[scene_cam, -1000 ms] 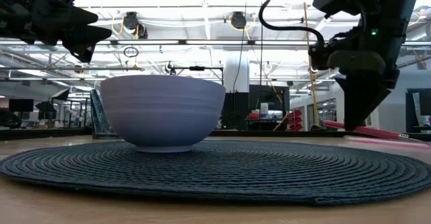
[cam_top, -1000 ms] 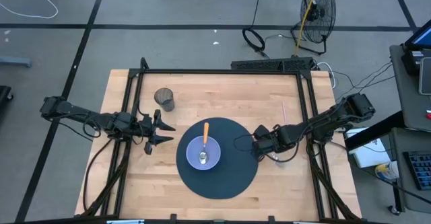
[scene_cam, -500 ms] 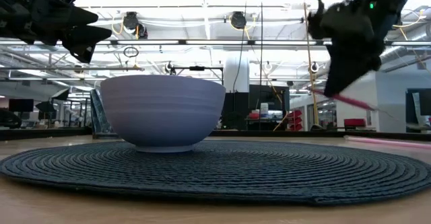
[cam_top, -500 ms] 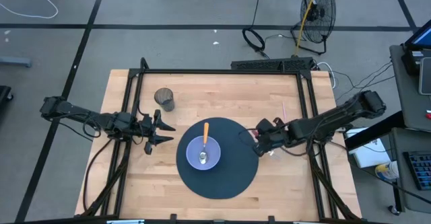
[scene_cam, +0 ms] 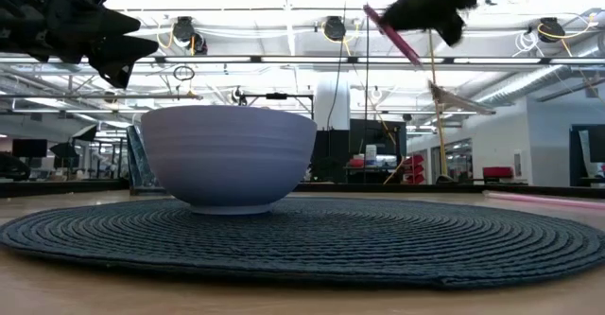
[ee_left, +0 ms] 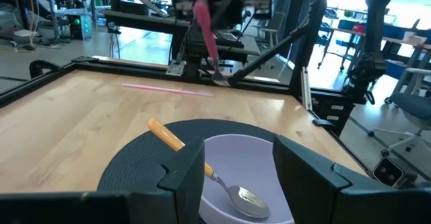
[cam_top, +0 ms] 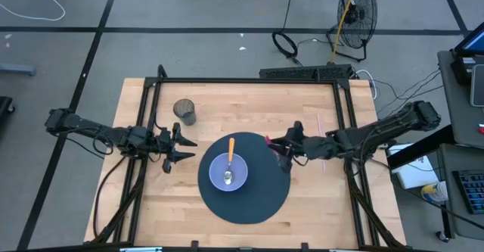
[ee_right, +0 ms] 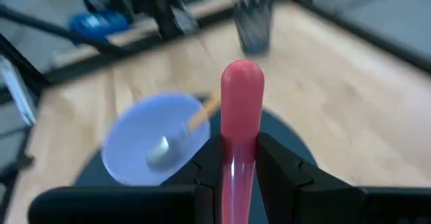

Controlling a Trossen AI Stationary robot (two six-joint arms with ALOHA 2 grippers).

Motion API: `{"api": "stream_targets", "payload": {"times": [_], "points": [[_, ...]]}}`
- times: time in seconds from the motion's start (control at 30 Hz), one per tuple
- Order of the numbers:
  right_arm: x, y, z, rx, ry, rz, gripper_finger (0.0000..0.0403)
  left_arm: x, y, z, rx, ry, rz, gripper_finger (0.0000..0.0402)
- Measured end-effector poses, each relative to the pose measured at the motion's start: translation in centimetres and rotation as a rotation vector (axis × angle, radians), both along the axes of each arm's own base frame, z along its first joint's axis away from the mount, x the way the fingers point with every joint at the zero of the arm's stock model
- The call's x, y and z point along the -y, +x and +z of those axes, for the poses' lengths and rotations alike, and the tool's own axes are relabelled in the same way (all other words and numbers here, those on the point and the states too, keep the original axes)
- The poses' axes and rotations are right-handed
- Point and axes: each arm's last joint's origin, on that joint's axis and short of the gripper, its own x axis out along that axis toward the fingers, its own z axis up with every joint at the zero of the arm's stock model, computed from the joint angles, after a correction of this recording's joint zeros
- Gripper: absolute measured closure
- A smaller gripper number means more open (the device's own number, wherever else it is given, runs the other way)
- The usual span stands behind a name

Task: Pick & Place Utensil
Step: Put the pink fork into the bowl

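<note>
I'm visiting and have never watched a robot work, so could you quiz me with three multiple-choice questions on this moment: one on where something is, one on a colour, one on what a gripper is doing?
1. Where is the spoon?
A. In the bowl
B. In the dark cup
C. On the bare table

2. What colour is the utensil in the right gripper?
A. Green
B. Pink
C. White

3. What is the left gripper doing?
A. Clamping the spoon
B. Lifting the bowl
C. Open, holding nothing, left of the round mat

Answers:
1. A: the high view shows its head in the bowl, orange handle over the rim.
2. B: the right wrist view shows a pink handle between the fingers.
3. C: its fingers are spread with nothing between them.
</note>
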Motion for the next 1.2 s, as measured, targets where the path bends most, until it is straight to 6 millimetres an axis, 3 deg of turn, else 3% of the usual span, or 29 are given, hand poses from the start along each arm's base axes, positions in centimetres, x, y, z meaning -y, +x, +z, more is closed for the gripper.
{"api": "stream_targets", "payload": {"times": [0.23,0.5,0.77,1.2], "points": [[0.1,1.6,1.2,0.158,-0.112,0.04,0.0344,0.0,0.0,0.2,0.022,-0.002,0.006,0.022],[-0.1,4.9,0.4,0.314,-0.176,0.118,0.0343,0.0,0.0,0.5,0.057,0.002,0.006,0.022],[0.0,7.6,-1.4,0.458,-0.138,0.168,0.0342,0.0,0.0,0.6,0.057,-0.002,0.007,0.022],[-0.5,10.3,-5.9,0.57,-0.009,0.14,0.0342,0.0,0.0,0.6,0.057,-0.003,0.007,0.022]]}}
